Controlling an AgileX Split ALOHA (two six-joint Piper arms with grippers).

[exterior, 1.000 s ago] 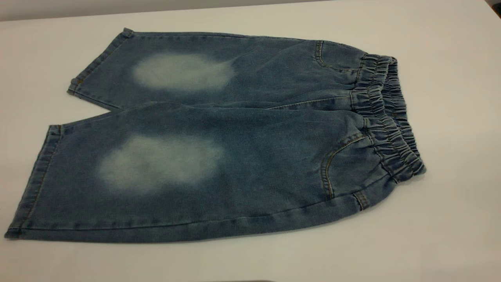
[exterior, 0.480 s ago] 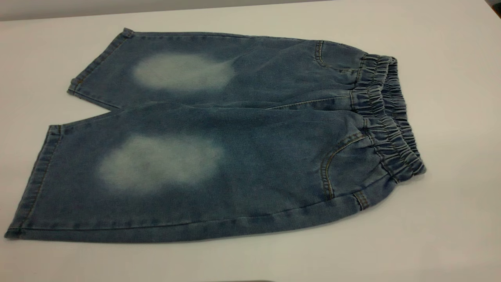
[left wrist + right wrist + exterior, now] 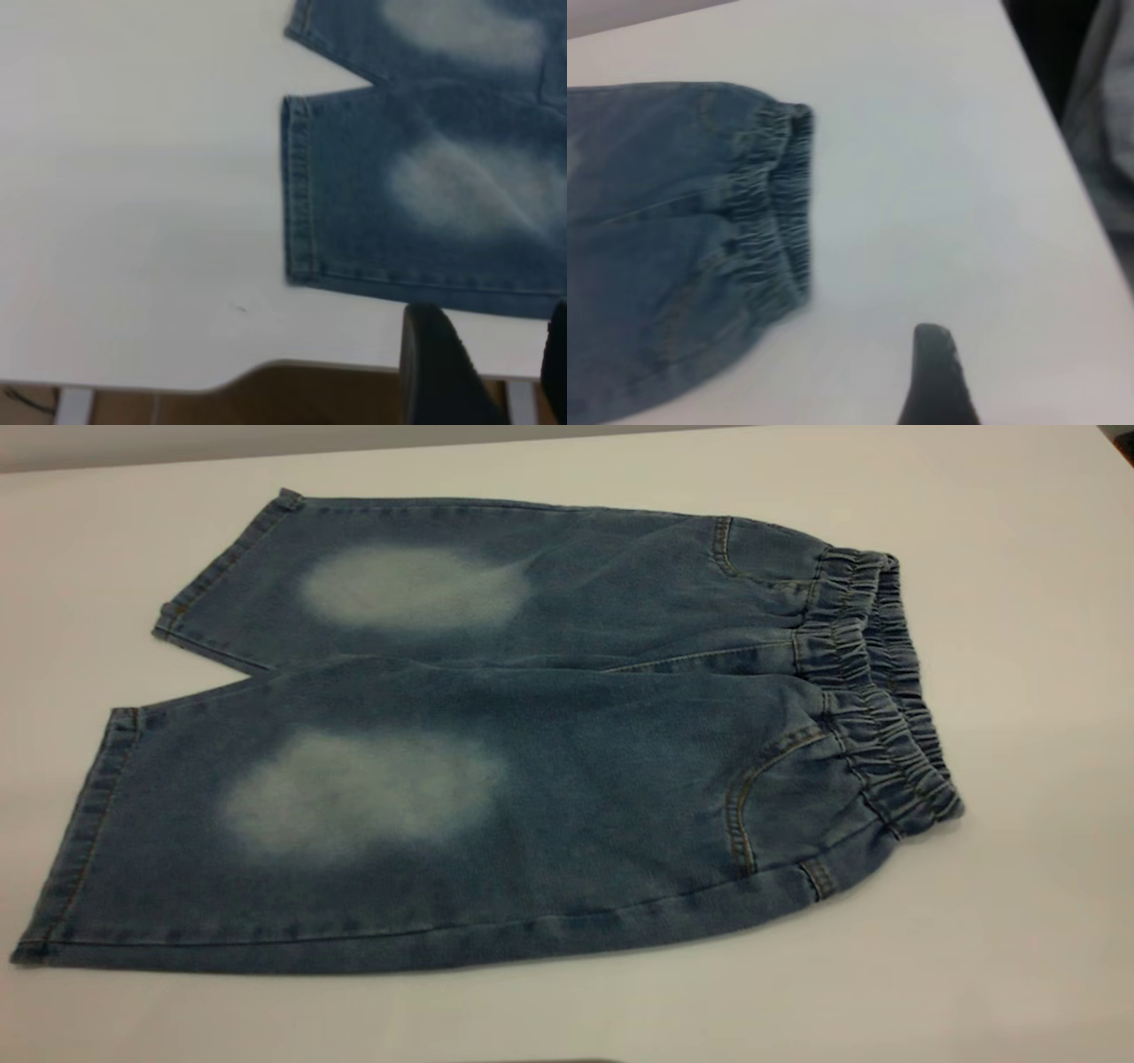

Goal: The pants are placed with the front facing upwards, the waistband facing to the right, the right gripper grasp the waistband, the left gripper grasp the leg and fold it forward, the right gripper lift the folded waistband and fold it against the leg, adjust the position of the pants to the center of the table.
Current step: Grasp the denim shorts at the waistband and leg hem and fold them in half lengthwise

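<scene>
The blue denim pants lie flat on the white table, front up, with pale knee patches and both legs pointing left. The gathered waistband is at the right end. Neither gripper shows in the exterior view. In the left wrist view my left gripper is open and empty high above the table, seen by the near leg's long side edge. In the right wrist view one black finger of my right gripper shows over bare table beside the waistband; nothing rests against it, so it is open.
The table's edge shows behind the left gripper in its wrist view, with brown floor below it. Beyond the table's right edge there is a dark gap and a grey shape. Bare tabletop surrounds the pants on all sides.
</scene>
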